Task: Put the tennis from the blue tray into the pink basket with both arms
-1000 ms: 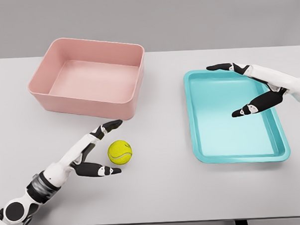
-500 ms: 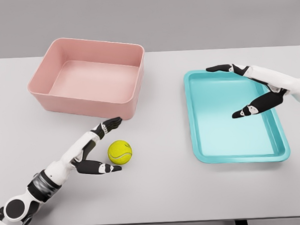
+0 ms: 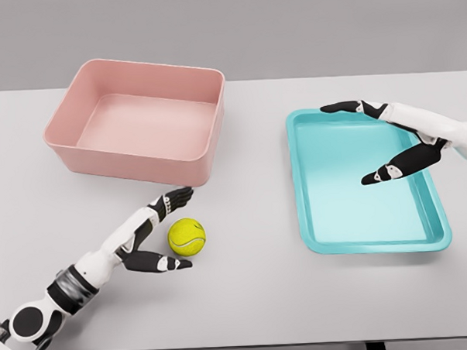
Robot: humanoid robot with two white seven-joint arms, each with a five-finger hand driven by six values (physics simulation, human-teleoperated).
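The ball [image 3: 186,237] sits on the bench [image 3: 254,298], lower left. The left hand [image 3: 152,234] is open beside it, holding nothing. It should close gently around the ball, then lift it into the pink basket [image 3: 61,140].

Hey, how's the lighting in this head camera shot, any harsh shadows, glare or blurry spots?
Head view: soft, even light with only faint shadows under the tennis ball and beside the pink basket; the blue tray has a mild pale sheen but no hard glare; everything is in sharp focus, including the left hand and right hand; no visible distortion.
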